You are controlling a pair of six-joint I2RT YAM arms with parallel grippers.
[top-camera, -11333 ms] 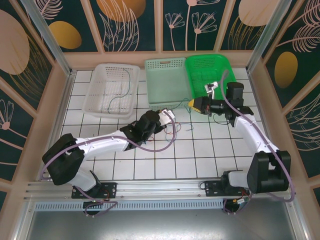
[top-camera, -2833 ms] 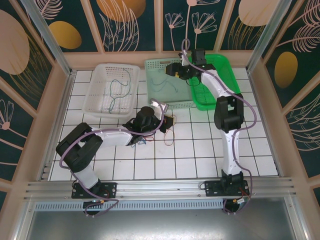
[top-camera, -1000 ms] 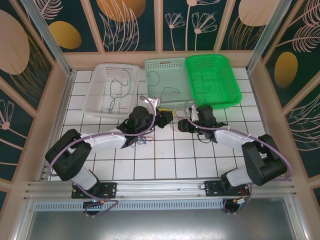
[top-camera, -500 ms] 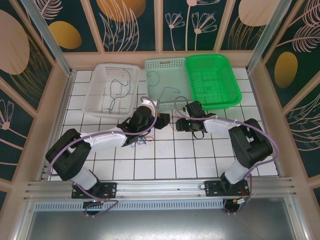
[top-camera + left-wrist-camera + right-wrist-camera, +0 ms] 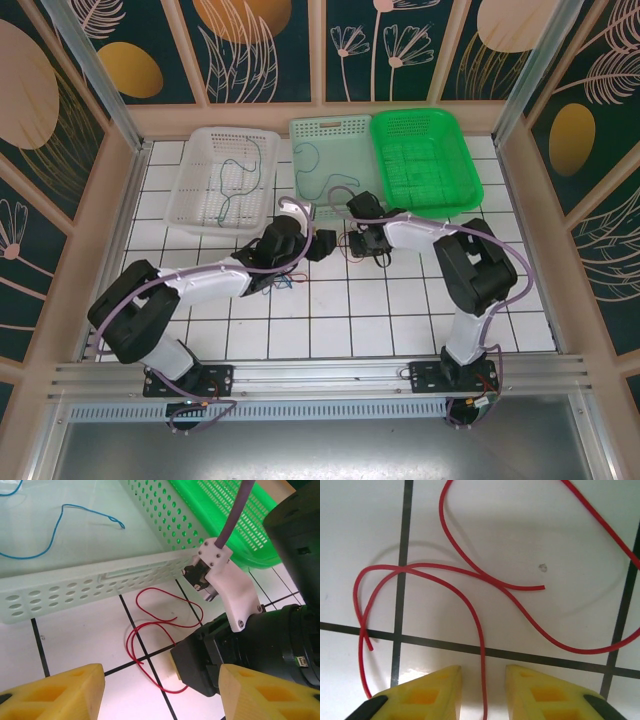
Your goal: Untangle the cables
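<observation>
A red cable [image 5: 481,630] lies in loose loops on the white tiles in front of the pale-green basket [image 5: 90,587]. My right gripper [image 5: 483,692] is down over it, one strand running between its yellow fingers [image 5: 427,695] with a narrow gap on each side. My left gripper [image 5: 162,695] stands wide open with nothing in it, facing the red cable [image 5: 150,630] and the right gripper's black body [image 5: 205,665]. In the top view the two grippers, left [image 5: 322,243] and right [image 5: 360,243], nearly meet. A blue cable [image 5: 55,535] lies in the pale-green basket.
A white basket [image 5: 200,160] at the back left holds a thin greenish cable [image 5: 237,185]. The pale-green basket [image 5: 330,125] and a bright green basket [image 5: 425,118] stand side by side behind the grippers. A few thin strands [image 5: 285,282] lie by the left forearm.
The right gripper has slid left to meet the left gripper and its jaws have opened over the red cable. The left gripper's jaws have opened wider.
</observation>
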